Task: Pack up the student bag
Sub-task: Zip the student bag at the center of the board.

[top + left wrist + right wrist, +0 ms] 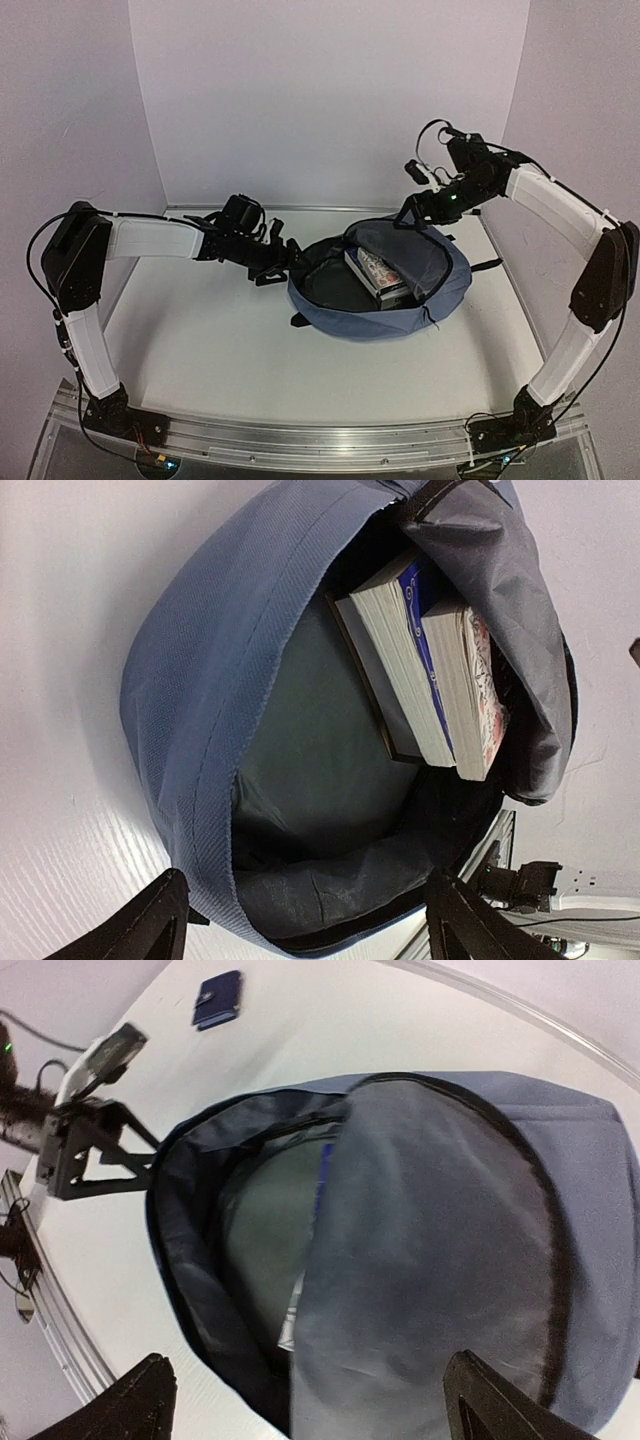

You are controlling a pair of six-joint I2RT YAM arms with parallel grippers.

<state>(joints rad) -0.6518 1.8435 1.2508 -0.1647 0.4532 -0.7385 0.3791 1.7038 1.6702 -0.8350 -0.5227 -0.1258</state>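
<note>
Backpack of soft slate-blue fabric with black zippers (380,315) is lying at the middle of the white bench (200,350), its main mouth gaping upward. Stack of thick paperback books (430,670) is sitting inside, toward the right of the cavity, with the rest of the grey lining showing bare. The left jaws are standing spread wide at the bag's left rim; the rim fabric is lying between them, but nothing appears pinched. The right jaws are also spread wide, hanging above the far rim and its drooping flap, gripping nothing. The bag is looking limp and likely to fold or sag wherever it is lifted, with the books weighting one side. The black-edged zipper rim is probably offering the firmest place to pinch.
</note>
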